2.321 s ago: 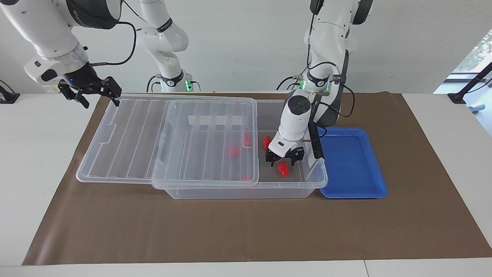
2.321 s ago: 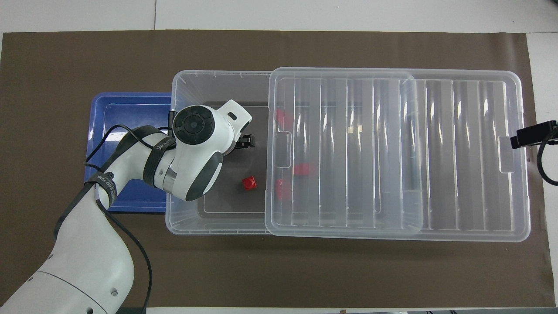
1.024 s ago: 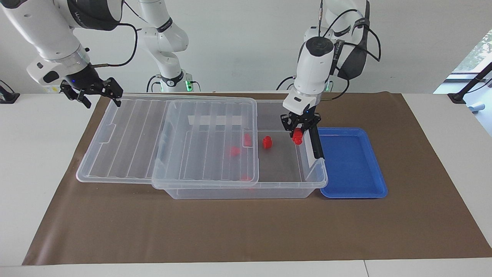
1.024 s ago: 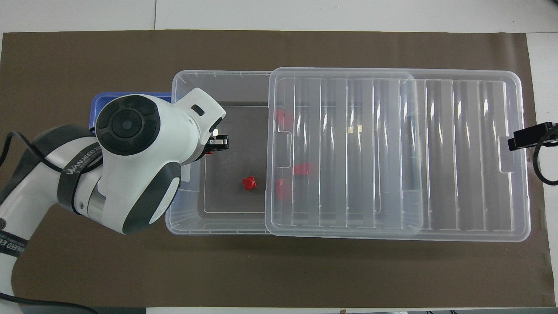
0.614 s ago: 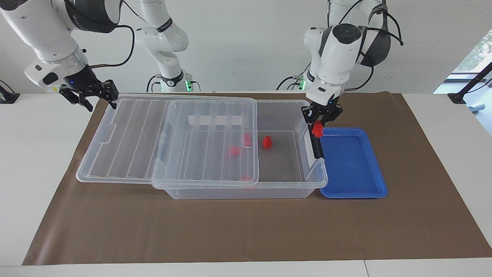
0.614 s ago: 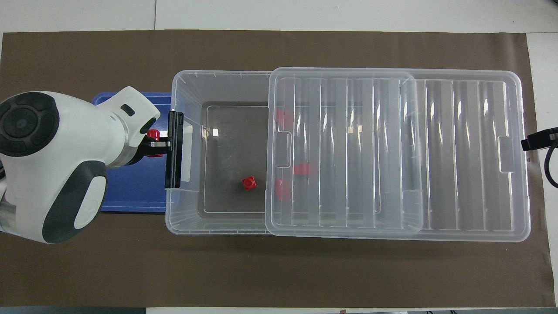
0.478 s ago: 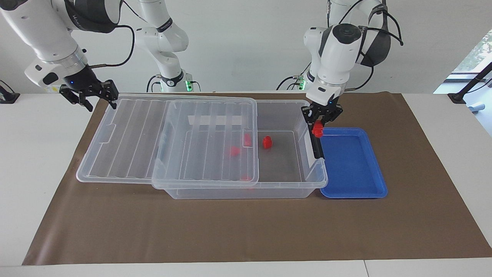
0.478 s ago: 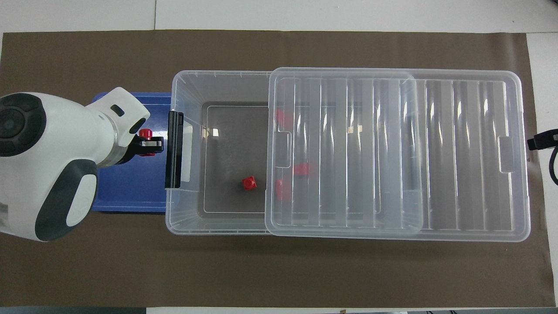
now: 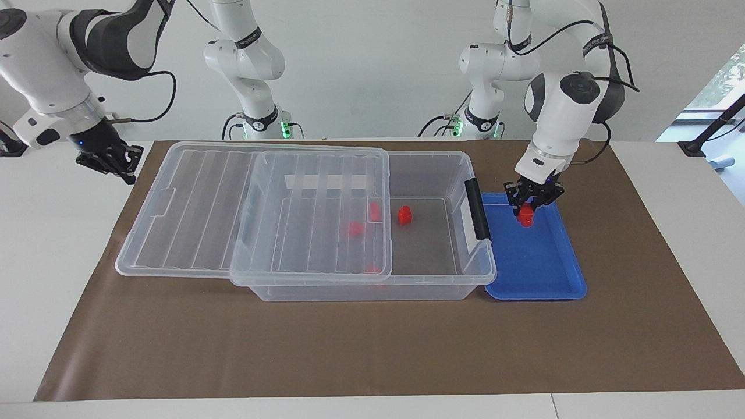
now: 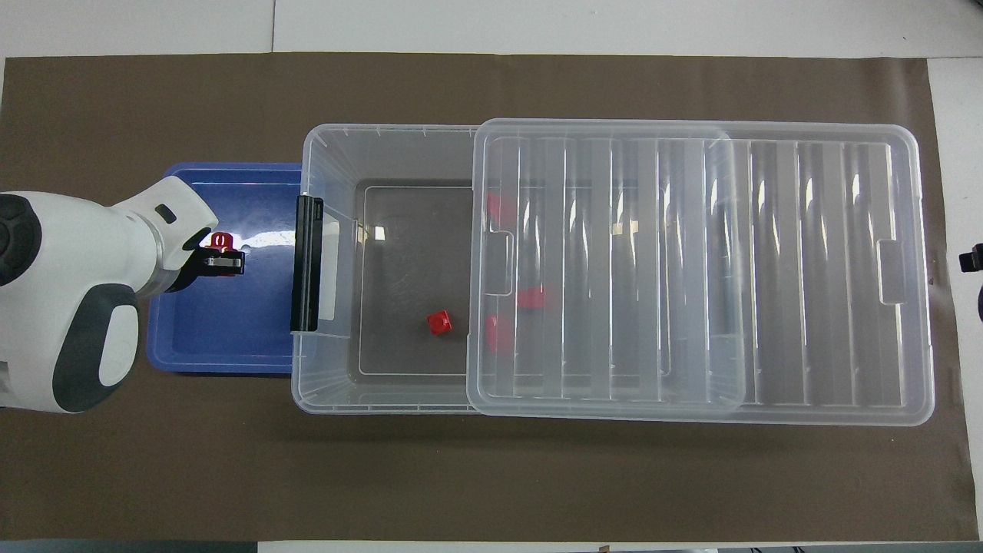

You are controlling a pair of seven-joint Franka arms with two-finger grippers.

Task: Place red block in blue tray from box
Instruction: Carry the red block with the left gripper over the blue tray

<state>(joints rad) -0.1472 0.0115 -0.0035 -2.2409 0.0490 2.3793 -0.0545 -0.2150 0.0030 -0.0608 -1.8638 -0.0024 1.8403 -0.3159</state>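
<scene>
1. Facing view only: left tool [image 9: 533, 205] pinching red block [image 9: 526, 215], held low over middle of blue tray [image 9: 538, 273]; contact with tray floor not determinable.
2. Facing view only: right tool [image 9: 110, 162] pressed together on nothing, over bare table [image 9: 52, 233] past the lid's [image 9: 256, 203] right-arm end, moving.
3. Overhead view: right tool [image 10: 972, 258] reduced to a dark tip at frame edge; left tool [image 10: 221, 261] mostly masked by white wrist housing.
4. Overhead view only: block [image 10: 221, 241] nub showing as a small red disc above the black fingers [image 10: 224, 262].
5. Block: bright red, small, plastic.
6. Box [image 9: 433, 279]: clear, lid slid toward right-arm end, black latch handle [image 9: 477, 208] beside tray.
7. Loose red block [image 9: 404, 215] on exposed box floor; more red blocks [image 9: 355, 228] blurred under lid.
</scene>
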